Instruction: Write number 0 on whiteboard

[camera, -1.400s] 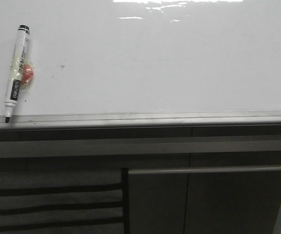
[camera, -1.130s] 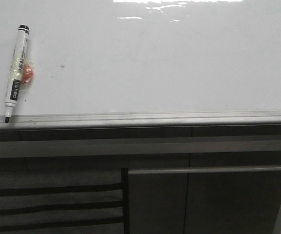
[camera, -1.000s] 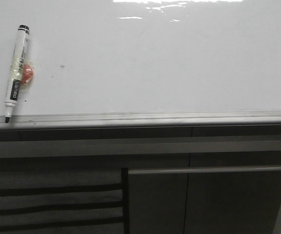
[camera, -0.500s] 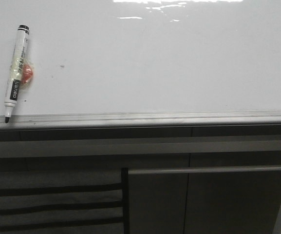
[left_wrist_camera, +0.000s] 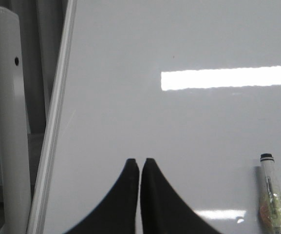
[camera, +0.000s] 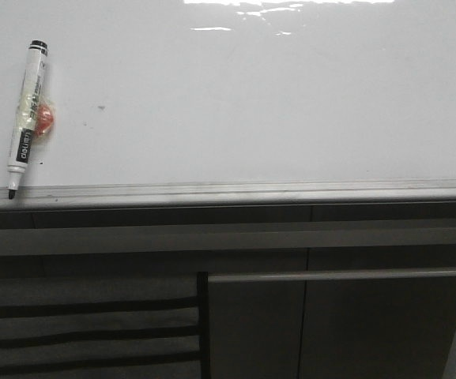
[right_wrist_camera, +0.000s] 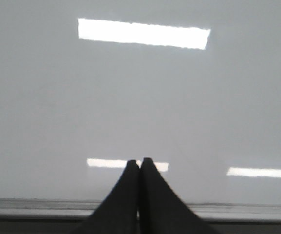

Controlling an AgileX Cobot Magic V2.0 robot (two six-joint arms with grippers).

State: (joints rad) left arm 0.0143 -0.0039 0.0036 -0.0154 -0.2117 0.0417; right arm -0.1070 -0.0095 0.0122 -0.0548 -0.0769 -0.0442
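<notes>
The whiteboard [camera: 251,110] is large, glossy and white, with a grey metal edge rail [camera: 228,192]. No number 0 shows on it; only a tiny dark speck [camera: 100,107]. A white marker [camera: 25,118] with a black label and a pinkish-red blob taped to it lies at the board's left, tip at the rail. It also shows in the left wrist view [left_wrist_camera: 271,195]. My left gripper [left_wrist_camera: 140,161] is shut and empty over the board [left_wrist_camera: 179,122]. My right gripper [right_wrist_camera: 140,161] is shut and empty over the board [right_wrist_camera: 140,97] near its rail [right_wrist_camera: 33,207]. Neither gripper shows in the front view.
Dark grey panels with horizontal bars [camera: 85,316] stand below the board's rail. A white post [left_wrist_camera: 6,122] stands beside the board's edge in the left wrist view. Glare from ceiling lights lies on the board [camera: 283,8].
</notes>
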